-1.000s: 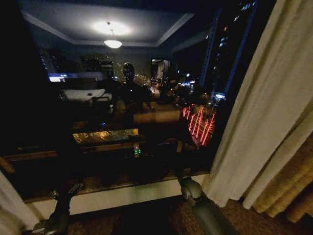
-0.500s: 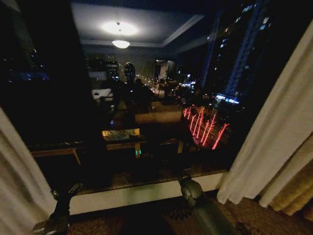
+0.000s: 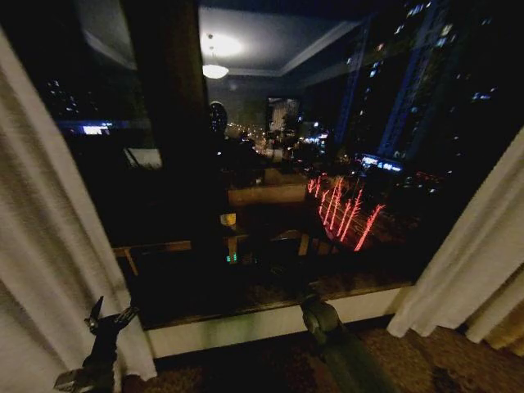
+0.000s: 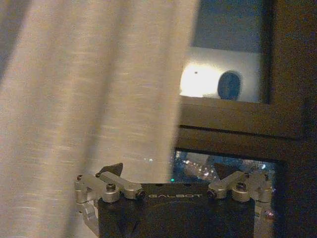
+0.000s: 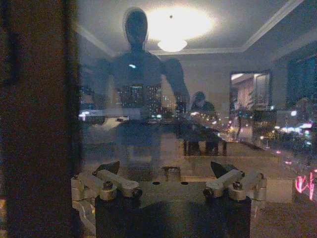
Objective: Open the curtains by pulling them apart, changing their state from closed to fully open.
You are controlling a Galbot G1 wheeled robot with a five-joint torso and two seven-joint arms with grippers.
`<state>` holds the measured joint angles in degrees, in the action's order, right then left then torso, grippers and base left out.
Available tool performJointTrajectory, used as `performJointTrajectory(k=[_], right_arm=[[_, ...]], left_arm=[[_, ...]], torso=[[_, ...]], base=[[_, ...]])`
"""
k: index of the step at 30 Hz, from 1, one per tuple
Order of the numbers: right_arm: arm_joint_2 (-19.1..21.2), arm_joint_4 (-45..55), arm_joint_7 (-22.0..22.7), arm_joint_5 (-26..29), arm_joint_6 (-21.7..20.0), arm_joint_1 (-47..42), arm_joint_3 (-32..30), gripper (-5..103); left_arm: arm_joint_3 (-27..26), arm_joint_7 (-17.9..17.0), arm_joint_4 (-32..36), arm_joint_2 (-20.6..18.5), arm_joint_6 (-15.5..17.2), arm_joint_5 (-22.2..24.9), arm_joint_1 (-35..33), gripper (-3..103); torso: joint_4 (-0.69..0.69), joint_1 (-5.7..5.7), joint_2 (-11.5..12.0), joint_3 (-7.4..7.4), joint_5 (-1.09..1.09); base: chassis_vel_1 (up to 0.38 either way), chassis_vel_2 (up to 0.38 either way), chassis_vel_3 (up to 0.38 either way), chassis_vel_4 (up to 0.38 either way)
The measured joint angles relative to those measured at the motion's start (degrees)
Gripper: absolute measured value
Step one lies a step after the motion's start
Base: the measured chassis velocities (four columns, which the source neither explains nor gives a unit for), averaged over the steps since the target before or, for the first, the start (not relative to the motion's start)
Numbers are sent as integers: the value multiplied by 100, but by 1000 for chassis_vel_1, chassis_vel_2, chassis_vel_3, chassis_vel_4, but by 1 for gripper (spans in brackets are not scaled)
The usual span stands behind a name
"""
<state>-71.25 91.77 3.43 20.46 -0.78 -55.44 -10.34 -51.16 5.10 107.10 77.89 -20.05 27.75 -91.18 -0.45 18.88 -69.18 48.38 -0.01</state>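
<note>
R gripper [image 5: 168,173] fingers spread, empty; faces window glass [image 5: 208,114]; robot reflection [image 5: 141,84] & ceiling lamp [image 5: 172,44] mirrored

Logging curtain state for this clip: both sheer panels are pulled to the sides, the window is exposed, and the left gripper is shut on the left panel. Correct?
Not quite. The left gripper is open and holds nothing; the left wrist view shows its fingers spread with the left panel hanging beyond them. The rest stands: in the head view the left panel and right panel hang at the sides, with the window exposed.
</note>
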Motion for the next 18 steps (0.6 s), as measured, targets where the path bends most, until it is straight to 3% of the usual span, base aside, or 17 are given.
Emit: performJointTrajectory(k=[5, 12, 18], right_arm=[[-2, 0, -1, 0, 0, 0, 1, 100], [2, -1, 1, 0, 0, 0, -1, 100], [3, -1, 2, 0, 0, 0, -3, 100]], left_arm=[[-3, -2, 0, -2, 0, 0, 0, 100], [2, 0, 0, 1, 0, 0, 0, 100], [4, 2, 0, 2, 0, 0, 0, 100]], torso=[[2, 0, 0, -1, -4], [-2, 0, 0, 0, 7], [-3, -1, 0, 0, 3]], base=[[172, 169, -137, -147], [0, 0, 0, 0], [-31, -40, 22, 26]])
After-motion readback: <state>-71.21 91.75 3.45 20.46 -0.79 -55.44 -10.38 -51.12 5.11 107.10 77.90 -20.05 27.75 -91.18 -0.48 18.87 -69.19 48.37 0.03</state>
